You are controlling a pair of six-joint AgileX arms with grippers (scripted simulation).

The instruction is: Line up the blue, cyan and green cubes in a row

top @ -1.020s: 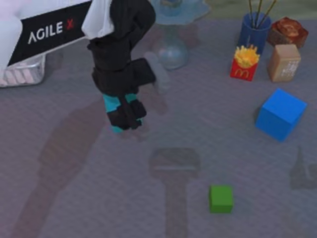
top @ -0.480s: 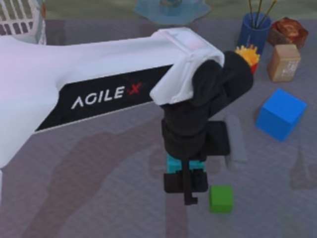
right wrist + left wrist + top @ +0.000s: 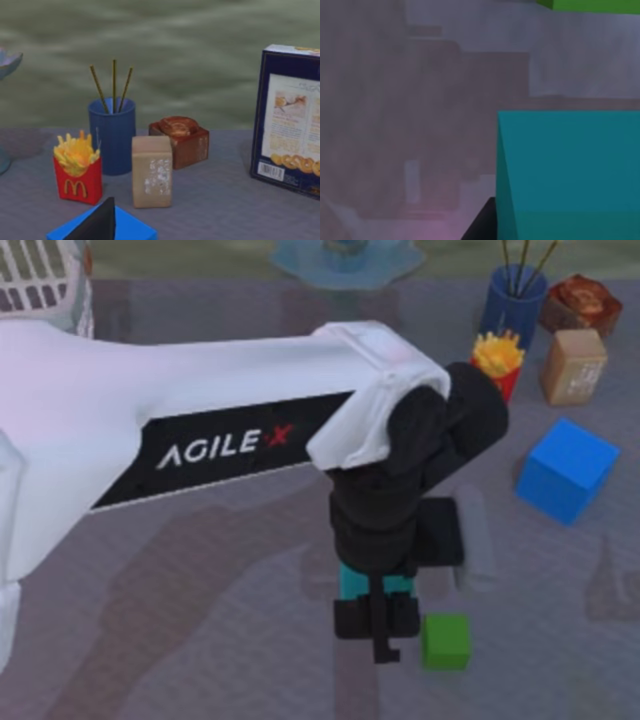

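1. My left gripper (image 3: 376, 625) was low over the near middle of the desk (image 3: 200, 640). Its jaws were clamped on the cyan cube (image 3: 375, 583).
2. The green cube (image 3: 446, 641) sat just beside my jaws, toward the desk's right side. In my left wrist view a strip of desk showed between the cyan cube (image 3: 570, 170) and the green cube (image 3: 590, 4), so they were close but apart.
3. I judged that the next move turned on this small gap: the cyan cube had to go down next to the green one without bumping it.
4. The blue cube (image 3: 567, 469) lay farther back on the right, well apart from the other two. My right arm was nearer to it. A dark tip of my right gripper (image 3: 97, 222) showed over the blue cube (image 3: 125, 227) in the right wrist view, but I could not tell how its jaws stood.
5. At the far right stood a dark blue cup (image 3: 512, 302) with thin sticks in it, and a red fries box (image 3: 495, 362) full of yellow fries.
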